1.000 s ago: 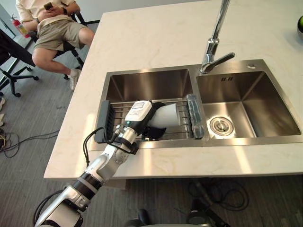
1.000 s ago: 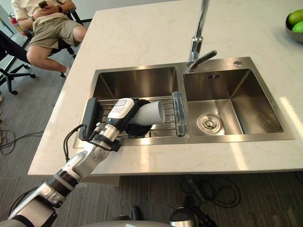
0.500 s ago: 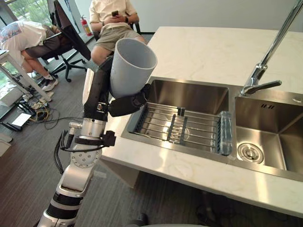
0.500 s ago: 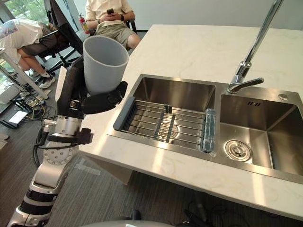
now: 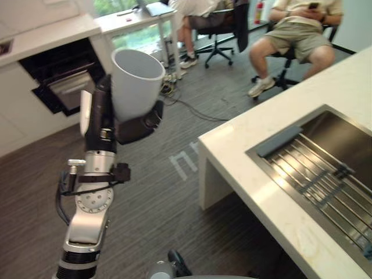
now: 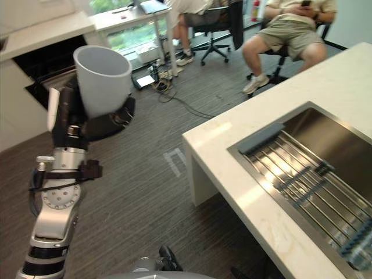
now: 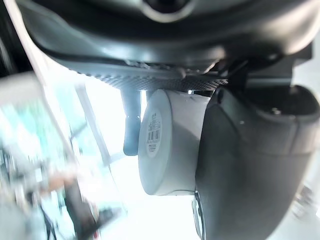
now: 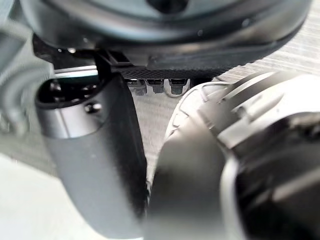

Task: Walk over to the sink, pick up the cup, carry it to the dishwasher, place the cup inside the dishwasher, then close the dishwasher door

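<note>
A pale grey cup (image 5: 136, 81) stands upright in my left hand (image 5: 125, 125), raised over the grey floor to the left of the island. The thumb and fingers curl round its lower half; in the left wrist view the cup's base (image 7: 156, 145) sits between them. The dishwasher (image 5: 58, 75) is a dark open cavity in the white cabinets at the far left, behind the cup. The steel sink (image 5: 343, 145) with its wire rack (image 5: 319, 180) lies at the right. My right hand (image 8: 90, 150) appears as dark bulk in the right wrist view.
The white island counter (image 5: 244, 145) has its corner in mid view. Grey floor stretches between it and the cabinets. Two people sit on office chairs at the back (image 5: 296, 29), (image 5: 197, 9). Cables (image 5: 186, 107) trail on the floor near a desk (image 5: 136, 14).
My left hand has lifted the cup off the sink rack and holds it upright. The camera has swung left, so the sink now sits at the right and the dishwasher has come into view.
</note>
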Robot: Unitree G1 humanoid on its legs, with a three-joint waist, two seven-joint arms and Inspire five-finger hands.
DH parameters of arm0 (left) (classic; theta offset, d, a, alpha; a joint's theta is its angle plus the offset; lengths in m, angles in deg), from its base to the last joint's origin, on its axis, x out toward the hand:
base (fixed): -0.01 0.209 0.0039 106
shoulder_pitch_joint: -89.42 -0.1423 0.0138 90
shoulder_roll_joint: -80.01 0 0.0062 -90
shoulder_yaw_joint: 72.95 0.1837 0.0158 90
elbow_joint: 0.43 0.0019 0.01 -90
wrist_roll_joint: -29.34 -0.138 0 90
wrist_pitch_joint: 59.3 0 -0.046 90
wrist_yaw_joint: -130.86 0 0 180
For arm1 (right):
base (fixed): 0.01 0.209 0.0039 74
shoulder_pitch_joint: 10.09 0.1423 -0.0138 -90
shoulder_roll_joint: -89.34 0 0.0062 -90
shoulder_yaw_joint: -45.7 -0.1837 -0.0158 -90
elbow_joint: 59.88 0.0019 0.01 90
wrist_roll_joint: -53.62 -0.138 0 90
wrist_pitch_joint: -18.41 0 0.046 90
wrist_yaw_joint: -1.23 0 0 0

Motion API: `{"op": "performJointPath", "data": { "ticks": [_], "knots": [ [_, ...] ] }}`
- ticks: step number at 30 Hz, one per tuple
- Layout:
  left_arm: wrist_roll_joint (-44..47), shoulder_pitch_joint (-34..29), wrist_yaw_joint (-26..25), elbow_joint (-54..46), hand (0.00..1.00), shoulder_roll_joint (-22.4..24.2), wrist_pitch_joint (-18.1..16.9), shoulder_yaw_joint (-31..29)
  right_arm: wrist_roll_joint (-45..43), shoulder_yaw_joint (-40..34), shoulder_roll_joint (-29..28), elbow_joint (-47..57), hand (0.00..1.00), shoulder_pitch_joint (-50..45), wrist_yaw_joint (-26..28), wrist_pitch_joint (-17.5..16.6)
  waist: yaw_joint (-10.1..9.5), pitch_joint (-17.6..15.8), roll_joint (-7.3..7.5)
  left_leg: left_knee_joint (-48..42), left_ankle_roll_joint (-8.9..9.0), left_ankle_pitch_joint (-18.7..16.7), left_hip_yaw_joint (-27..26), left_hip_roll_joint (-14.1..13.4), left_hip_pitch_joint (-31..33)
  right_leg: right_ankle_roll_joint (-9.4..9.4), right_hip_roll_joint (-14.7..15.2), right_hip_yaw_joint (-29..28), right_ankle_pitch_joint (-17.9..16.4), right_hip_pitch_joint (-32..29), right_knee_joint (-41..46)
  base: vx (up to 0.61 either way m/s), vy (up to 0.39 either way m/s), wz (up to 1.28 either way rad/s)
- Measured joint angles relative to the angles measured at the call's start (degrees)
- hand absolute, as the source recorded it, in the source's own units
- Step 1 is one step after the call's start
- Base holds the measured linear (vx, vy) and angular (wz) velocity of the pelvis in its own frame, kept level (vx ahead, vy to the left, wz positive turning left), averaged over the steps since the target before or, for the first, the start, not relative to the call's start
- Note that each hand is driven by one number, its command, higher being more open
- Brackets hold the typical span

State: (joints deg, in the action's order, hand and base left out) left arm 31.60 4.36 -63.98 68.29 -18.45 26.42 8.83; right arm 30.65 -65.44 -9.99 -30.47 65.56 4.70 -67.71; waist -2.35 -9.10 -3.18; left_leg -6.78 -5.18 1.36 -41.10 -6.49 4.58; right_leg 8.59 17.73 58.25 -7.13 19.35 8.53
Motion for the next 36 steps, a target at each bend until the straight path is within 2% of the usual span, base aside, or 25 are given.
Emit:
{"op": "performJointPath", "data": {
  "ticks": [2,6,9,10,12,13,14,15,16,17,18,19,21,24,25,27,28,29,30,31,32,34,35,36],
  "knots": [
    [1.37,0.02,-1.59,1.12,0.0,-0.9,0.93,-6.57,-0.07,-1.04,-0.02,0.19,1.0,0.04,-0.03,0.17,0.03,-0.1,-0.61,0.13,-0.51,-0.25,1.17,1.58,-0.06,0.43,-0.2,-2.11,0.29,0.47,-1.61,-0.08,0.19,0.28],
    [4.02,-0.11,-1.41,1.13,0.0,-3.4,0.77,-13.16,0.17,-2.46,0.1,0.23,1.0,0.21,0.25,1.5,-1.25,0.01,-0.62,0.93,-0.7,-0.02,1.82,3.31,-0.15,0.41,0.38,-4.17,0.29,0.26,-2.11,-0.03,0.11,0.16],
    [7.15,-1.57,-0.59,1.1,0.0,-3.77,-1.37,-17.85,1.09,-3.97,-0.12,0.27,1.0,0.1,0.28,2.21,-2.54,0.68,-0.5,1.97,-1.39,-0.26,3.58,6.35,0.69,-0.39,2.58,-3.16,-0.19,-0.17,-0.51,0.06,0.102,0.39],
    [7.69,-2.22,0.44,1.09,0.0,-3.69,-2.28,-18.13,1.66,-5.14,-0.15,0.32,1.0,-0.28,0.25,2.47,-3.07,0.89,-0.41,2.17,-1.76,-0.88,5.05,7.88,1.05,-2.29,4.06,-1.79,-1.19,-0.11,2.63,0.13,0.108,0.86],
    [8.11,-3.01,2.51,1.14,0.0,-3.2,-3.46,-17.35,1.97,-6.17,-0.13,1.49,1.0,-1.69,-0.44,2.76,-2.75,0.91,0.19,2.7,-2.9,-1.51,9.25,10.85,0.96,-4.16,8.77,-3.0,-0.74,-0.36,12.48,0.15,0.106,1.31],
    [9.25,-3.55,4.19,1.28,0.0,-2.9,-5.14,-16.38,1.99,-7.33,-0.07,2.75,1.0,-2.48,-0.63,2.95,-2.55,1.14,-0.11,2.77,-3.68,-1.79,13.37,13.13,0.5,-8.22,11.81,-7.5,1.49,-1.86,21.5,0.16,0.107,1.48],
    [9.74,-3.69,4.88,1.39,0.0,-2.59,-6.0,-15.89,1.98,-7.51,0.02,3.02,1.0,-2.69,-0.62,3.15,-2.33,1.25,-0.26,2.98,-4.27,-1.75,15.8,13.71,0.26,-11.28,12.58,-11.42,3.55,-3.49,25.91,0.22,0.101,2.17],
    [10.91,-3.71,6.08,2.25,0.0,-1.31,-8.43,-15.26,1.53,-7.74,-0.45,3.31,1.0,-2.77,-0.43,3.43,-1.27,1.14,-0.03,3.05,-5.2,-1.44,21.47,15.04,-0.01,-11.29,11.42,-21.17,3.69,-7.16,33.34,0.23,0.037,2.46],
    [12.67,-3.58,7.02,4.55,0.0,0.42,-11.02,-13.7,1.09,-7.76,-1.77,4.69,1.0,-2.7,-0.13,3.44,-0.59,0.98,0.26,3.27,-5.9,-0.98,27.07,16.03,-1.12,-7.66,7.73,-29.04,0.61,-10.07,38.48,0.24,0.013,2.44],
    [12.96,-3.66,7.45,5.79,0.0,1.28,-11.51,-12.87,1.09,-7.7,-2.41,5.34,1.0,-2.72,0.06,3.32,-0.71,0.79,0.56,3.5,-5.86,-0.95,29.41,16.52,-2.26,-6.52,6.23,-31.71,-0.76,-11.05,40.05,0.27,-0.014,2.16],
    [13.45,-4.31,7.51,8.0,0.0,2.59,-11.61,-10.92,1.2,-7.21,-3.06,6.08,1.0,-3.01,0.77,2.91,-1.0,0.84,1.08,4.26,-5.02,-1.44,33.66,17.54,-4.66,-5.7,4.27,-35.1,-3.42,-13.06,41.39,0.29,-0.033,1.85],
    [13.51,-5.36,6.54,8.93,0.0,4.45,-11.61,-9.18,1.55,-6.43,-3.72,6.76,1.0,-2.97,2.17,2.25,-1.16,1.3,1.97,5.32,-5.63,-2.51,36.79,18.24,-6.3,-5.69,3.46,-36.98,-6.01,-16.06,41.24,0.27,-0.039,1.75],
    [13.43,-6.25,4.77,9.11,0.0,6.73,-11.61,-6.88,2.23,-4.77,-4.09,7.46,1.0,-1.93,3.69,1.42,-1.2,1.3,2.76,5.3,-5.28,-3.78,37.29,17.65,-7.66,-5.48,2.23,-41.04,-8.92,-21.74,38.16,0.22,-0.051,1.48],
    [10.77,-6.44,3.55,9.16,0.0,7.18,-11.49,-1.31,1.8,-3.28,-3.94,5.71,1.0,0.87,4.06,2.06,-0.83,1.49,2.75,2.64,-3.88,-5.64,45.02,17.26,-7.63,-4.44,-3.13,-52.41,-9.61,-28.94,23.1,0.33,-0.11,1.48],
    [9.97,-6.39,3.62,9.13,0.0,7.17,-11.36,0.18,1.59,-3.27,-3.78,5.07,1.0,1.44,4.08,2.28,-0.59,1.68,2.69,1.63,-3.54,-6.24,47.85,17.02,-7.69,-3.9,-4.56,-55.4,-9.26,-30.67,19.8,0.34,-0.173,1.57],
    [9.51,-6.41,4.57,9.14,0.0,7.08,-10.45,2.37,0.21,-3.67,-3.51,3.24,1.0,2.88,3.84,2.44,0.52,1.83,2.84,-0.25,-1.53,-7.77,53.78,15.62,-8.55,-3.15,-7.56,-59.07,-8.31,-33.87,16.83,0.35,-0.221,1.54],
    [9.52,-6.48,5.39,9.14,0.0,7.1,-9.69,2.38,0.1,-3.79,-3.51,2.72,1.0,2.9,3.97,2.64,0.51,1.8,2.85,-1.3,0.18,-8.74,53.73,15.09,-9.2,-3.21,-8.26,-58.83,-7.04,-34.46,15.82,0.38,-0.249,1.28],
    [9.49,-6.71,6.11,9.15,0.0,7.37,-9.04,1.91,0.19,-4.01,-3.33,2.16,1.0,2.88,4.28,2.72,0.24,2.28,3.67,-2.0,2.26,-9.98,52.65,14.6,-11.02,-3.32,-8.76,-57.42,-4.06,-33.83,12.53,0.41,-0.246,0.99],
    [9.49,-6.9,6.3,9.13,0.0,7.57,-9.06,1.58,0.39,-4.13,-3.29,1.53,1.0,2.83,4.44,2.71,0.13,2.34,3.75,-2.08,3.56,-10.76,52.34,14.47,-12.15,-3.99,-9.1,-56.55,-0.89,-33.0,9.76,0.45,-0.245,1.03],
    [9.43,-7.28,6.52,8.71,0.0,7.88,-9.12,0.52,0.67,-4.17,-3.14,0.43,1.0,2.79,4.66,2.7,0.21,3.09,4.89,-2.96,6.24,-12.53,51.91,14.59,-13.8,-2.47,-9.62,-56.16,8.54,-31.05,5.73,0.53,-0.274,0.87],
    [9.39,-8.05,6.58,8.03,0.0,10.41,-8.88,0.06,0.64,-4.06,-1.45,-0.62,1.0,3.45,4.84,2.62,0.07,3.61,1.88,-5.09,7.68,-14.18,50.91,12.06,-13.89,-3.08,-11.17,-53.85,9.35,-29.13,5.23,0.44,-0.224,0.76],
    [9.4,-8.47,7.5,5.32,0.0,10.75,-8.81,-1.56,0.32,-3.06,-0.7,-0.87,1.0,4.87,5.17,2.56,-0.53,4.06,0.71,-7.17,8.51,-13.92,47.7,9.79,-13.49,-4.12,-12.82,-52.81,8.83,-26.38,2.41,0.42,-0.23,0.21],
    [9.43,-7.83,8.13,4.97,0.0,10.75,-8.76,-1.82,-0.05,-2.42,-0.41,-0.75,1.0,5.83,5.16,2.54,-0.58,3.86,1.1,-11.15,9.56,-13.26,45.88,9.67,-12.23,-4.59,-12.77,-52.87,8.73,-24.63,1.0,0.42,-0.228,-0.04],
    [9.43,-7.87,8.66,4.98,0.0,10.79,-8.6,-1.82,-0.29,-1.95,-0.22,-0.59,1.0,6.35,5.18,2.54,-0.82,3.34,1.97,-12.66,9.8,-13.58,44.39,9.53,-11.49,-4.66,-12.5,-53.14,8.77,-23.44,0.17,0.28,-0.132,-0.04]
  ]
}}
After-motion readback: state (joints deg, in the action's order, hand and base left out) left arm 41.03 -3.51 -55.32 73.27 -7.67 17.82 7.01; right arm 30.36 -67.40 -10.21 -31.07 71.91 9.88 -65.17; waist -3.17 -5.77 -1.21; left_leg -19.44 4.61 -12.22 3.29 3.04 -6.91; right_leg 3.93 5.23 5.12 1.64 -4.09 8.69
